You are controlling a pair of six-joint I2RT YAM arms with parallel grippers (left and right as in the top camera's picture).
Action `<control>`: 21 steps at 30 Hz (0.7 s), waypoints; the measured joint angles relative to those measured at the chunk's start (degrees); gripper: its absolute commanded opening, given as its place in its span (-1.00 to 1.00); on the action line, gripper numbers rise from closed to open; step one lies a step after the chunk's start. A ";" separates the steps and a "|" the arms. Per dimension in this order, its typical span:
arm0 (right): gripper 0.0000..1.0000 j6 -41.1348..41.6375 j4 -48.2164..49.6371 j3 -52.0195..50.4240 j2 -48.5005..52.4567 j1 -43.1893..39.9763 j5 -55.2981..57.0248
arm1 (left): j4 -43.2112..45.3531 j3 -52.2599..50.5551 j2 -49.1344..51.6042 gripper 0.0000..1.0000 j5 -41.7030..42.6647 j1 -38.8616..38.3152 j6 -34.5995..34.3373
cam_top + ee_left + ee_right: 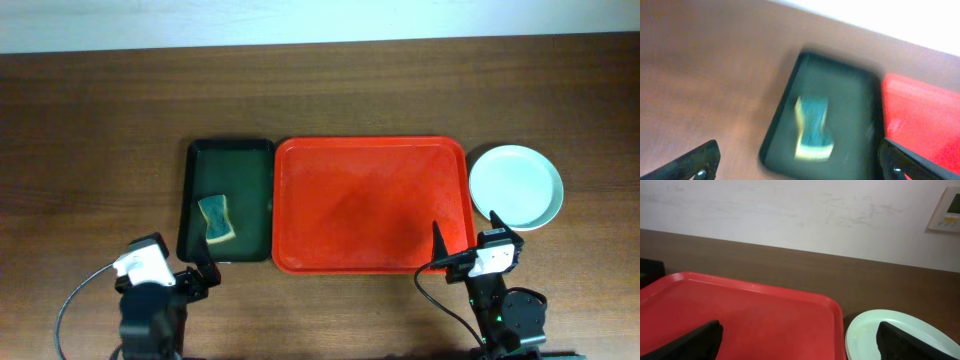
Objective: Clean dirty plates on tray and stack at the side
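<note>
The red tray lies in the middle of the table with nothing on it. The plates are stacked just right of it, a pale mint one on top. In the right wrist view a second rim shows under the top plate, which carries faint yellowish marks. My right gripper hangs open over the tray's front right corner, straddling the tray rim and the plates' near edge, with nothing between its jaws. My left gripper is open and holds nothing.
A dark green tray sits against the red tray's left side, holding a yellow and blue-green sponge. In the blurred left wrist view the sponge lies ahead of my open left gripper. A wall panel hangs behind.
</note>
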 measured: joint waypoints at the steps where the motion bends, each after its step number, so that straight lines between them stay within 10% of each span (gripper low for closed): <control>1: 0.97 0.02 0.00 0.00 0.00 0.00 0.00 | 4.04 -1.25 -2.58 0.98 0.00 0.00 -0.04; 12: 0.97 -0.04 0.00 0.00 0.00 0.00 0.00 | 40.46 -9.38 -15.30 0.98 2.84 2.99 -0.02; 21: 0.97 0.02 0.00 0.00 0.00 0.00 0.00 | 45.22 -19.06 -15.34 0.98 6.23 3.13 -0.02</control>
